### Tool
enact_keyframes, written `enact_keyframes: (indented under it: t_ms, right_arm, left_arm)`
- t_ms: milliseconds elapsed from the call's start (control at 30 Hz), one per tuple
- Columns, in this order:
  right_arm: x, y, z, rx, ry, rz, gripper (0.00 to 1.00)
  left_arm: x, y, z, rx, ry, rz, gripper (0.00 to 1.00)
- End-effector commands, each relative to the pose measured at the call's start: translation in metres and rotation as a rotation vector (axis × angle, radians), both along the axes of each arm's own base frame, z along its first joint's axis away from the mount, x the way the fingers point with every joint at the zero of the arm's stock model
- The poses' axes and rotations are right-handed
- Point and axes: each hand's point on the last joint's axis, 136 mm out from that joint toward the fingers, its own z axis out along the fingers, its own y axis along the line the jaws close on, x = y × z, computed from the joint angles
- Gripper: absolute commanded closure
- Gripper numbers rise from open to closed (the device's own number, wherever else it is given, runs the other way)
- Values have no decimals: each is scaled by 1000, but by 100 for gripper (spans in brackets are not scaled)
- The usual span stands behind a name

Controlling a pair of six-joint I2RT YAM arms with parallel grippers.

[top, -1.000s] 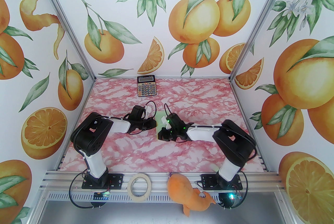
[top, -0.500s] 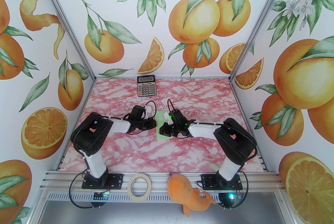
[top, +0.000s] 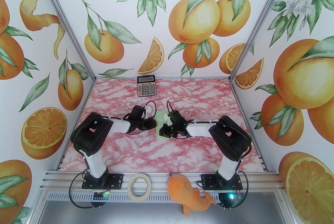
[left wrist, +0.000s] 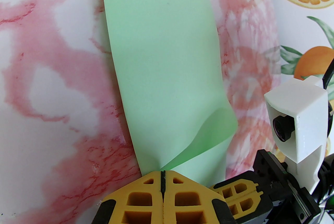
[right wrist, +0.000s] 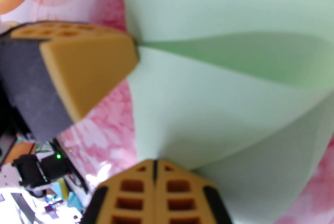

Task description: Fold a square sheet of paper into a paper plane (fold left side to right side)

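Top view: the paper sheet (top: 159, 118) lies mid-frame between the left gripper (top: 155, 123) and the right gripper (top: 163, 134); its layers are not readable here.

Left wrist view: both grippers are clenched at the sheet's lower edge. The upper layer bulges at lower right, so a slipping tip may let the fold spring open.

Right wrist view: the gap between the layers is clear. I cannot tell whether the grippers pinch or press.

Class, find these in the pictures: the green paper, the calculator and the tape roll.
green paper (left wrist: 161, 61), left wrist view, flat top layer.
calculator (top: 146, 86), top external view, keypad.
tape roll (top: 141, 198), top external view, near band.
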Motion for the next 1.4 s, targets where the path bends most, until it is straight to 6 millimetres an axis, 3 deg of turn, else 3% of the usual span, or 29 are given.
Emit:
enact_keyframes:
  t_ms: [0, 400, 700, 800, 933, 1033, 1100, 1367]
  right_arm:
    - [0, 0, -6, -13, -1, 4, 100]
    - [-6, -7, -16, -51, 17, 4, 100]
    - [-10, -11, -23, -72, 33, 0, 100]
    - [-11, -12, -23, -75, 34, -3, 100]
    - [-11, -11, -23, -73, 34, -2, 100]
    - [-11, -11, -23, -72, 35, -4, 100]
    - [-11, -10, -23, -70, 35, -4, 100]
    - [-10, -11, -23, -68, 37, -8, 100]
  left_arm:
    - [4, 0, 2, 8, -21, -8, 100]
    - [7, 1, 8, 15, -33, -12, 100]
    - [16, 9, 33, 33, -76, -16, 63]
    - [22, 15, 53, 53, -120, -10, 62]
    - [19, 17, 64, 51, -132, -9, 71]
    - [13, 10, 64, -6, -112, -12, 91]
    - [11, 4, 61, -36, -99, -11, 98]
    - [0, -21, 36, -41, -44, -47, 100]
